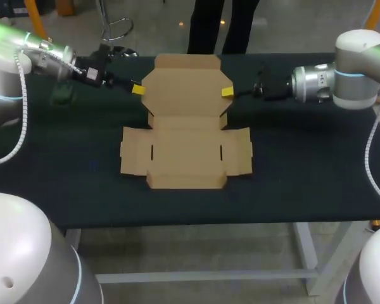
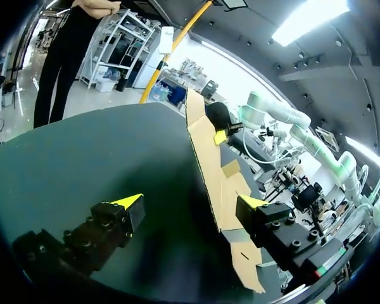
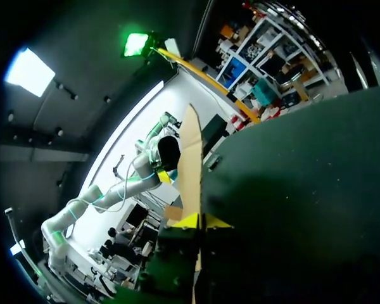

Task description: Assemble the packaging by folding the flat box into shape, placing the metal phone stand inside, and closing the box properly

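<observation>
Folding step, barely begun: flat box [image 1: 187, 130] lies mid-tabletop [image 1: 304, 177], both arms reach in level from the sides to its far panel [image 1: 183, 85], left end effector [image 1: 138, 90] gapes wide, holding nothing, right end effector [image 1: 227, 92] is nearly closed, apparently pinching that panel's right edge; next move probably needs both sides gripped, then a lift.

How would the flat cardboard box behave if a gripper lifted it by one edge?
Likely floppy: the cardboard box is one thin sheet with visible creases and slots, so its panels would probably hinge and sag. It looks light and, once let go, should lie flat on the dark table, so a push would then probably slide it, not tip it.
</observation>
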`<state>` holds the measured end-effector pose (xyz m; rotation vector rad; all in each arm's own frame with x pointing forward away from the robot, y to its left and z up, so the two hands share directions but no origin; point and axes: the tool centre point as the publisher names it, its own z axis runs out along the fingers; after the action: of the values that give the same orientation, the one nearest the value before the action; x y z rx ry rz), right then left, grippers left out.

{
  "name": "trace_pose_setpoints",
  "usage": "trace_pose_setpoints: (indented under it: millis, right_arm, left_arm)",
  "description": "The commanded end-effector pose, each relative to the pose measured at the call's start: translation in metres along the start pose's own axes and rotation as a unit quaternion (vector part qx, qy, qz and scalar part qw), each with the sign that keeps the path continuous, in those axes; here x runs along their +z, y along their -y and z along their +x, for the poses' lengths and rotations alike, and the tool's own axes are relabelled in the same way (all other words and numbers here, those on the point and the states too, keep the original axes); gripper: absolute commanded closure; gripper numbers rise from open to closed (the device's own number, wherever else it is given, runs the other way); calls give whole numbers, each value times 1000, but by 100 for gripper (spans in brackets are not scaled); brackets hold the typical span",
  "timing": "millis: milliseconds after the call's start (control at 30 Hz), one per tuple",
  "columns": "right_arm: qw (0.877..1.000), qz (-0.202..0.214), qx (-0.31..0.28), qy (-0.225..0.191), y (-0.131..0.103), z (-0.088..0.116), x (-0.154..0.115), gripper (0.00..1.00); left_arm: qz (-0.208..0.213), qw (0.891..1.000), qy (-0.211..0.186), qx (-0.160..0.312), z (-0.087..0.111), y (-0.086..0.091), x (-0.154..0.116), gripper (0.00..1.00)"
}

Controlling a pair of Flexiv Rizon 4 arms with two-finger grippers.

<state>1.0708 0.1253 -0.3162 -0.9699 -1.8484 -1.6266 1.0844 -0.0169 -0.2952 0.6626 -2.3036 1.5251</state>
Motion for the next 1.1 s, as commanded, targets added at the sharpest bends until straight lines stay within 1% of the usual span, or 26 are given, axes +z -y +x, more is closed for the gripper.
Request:
trace_pose_setpoints:
  millis: [33,167,200,233,267,300,333,400,567,633,867,1100]
  right_arm:
    - [1000,-1,-5,-6,-5,-3,0,100]
    - [1000,-6,-15,-4,-11,-1,1,100]
    - [1000,-7,-16,-4,-13,-2,-2,100]
    - [1000,-7,-16,-4,-14,-2,-3,100]
    - [1000,-7,-18,-4,-15,-1,2,100]
    - [1000,-8,-19,-4,-16,-1,4,100]
    - [1000,-8,-20,-3,-18,-2,5,100]
    - [1000,-9,-22,-2,-20,-3,6,100]
    - [1000,-15,-24,-7,-26,-6,7,100]
    - [1000,-16,-25,-7,-27,-6,8,100]
    - [999,-17,-28,-15,-32,-9,11,100]
    - [999,-17,-33,-21,-34,-8,13,100]
  left_arm:
    - [11,1000,-14,11,-6,1,8,0]
    - [22,999,-18,22,-3,6,14,0]
    - [26,999,-20,25,-3,6,15,6]
    - [32,999,-25,27,-2,7,16,17]
    - [39,998,-29,32,-2,8,16,29]
    - [44,998,-33,37,-1,8,16,51]
    - [49,997,-39,41,0,9,17,60]
    - [51,997,-44,46,1,11,20,62]
    - [53,995,-58,58,4,15,27,61]
    - [55,994,-66,62,3,16,29,66]
    - [61,992,-80,75,5,24,38,74]
    - [62,991,-90,81,4,28,43,78]
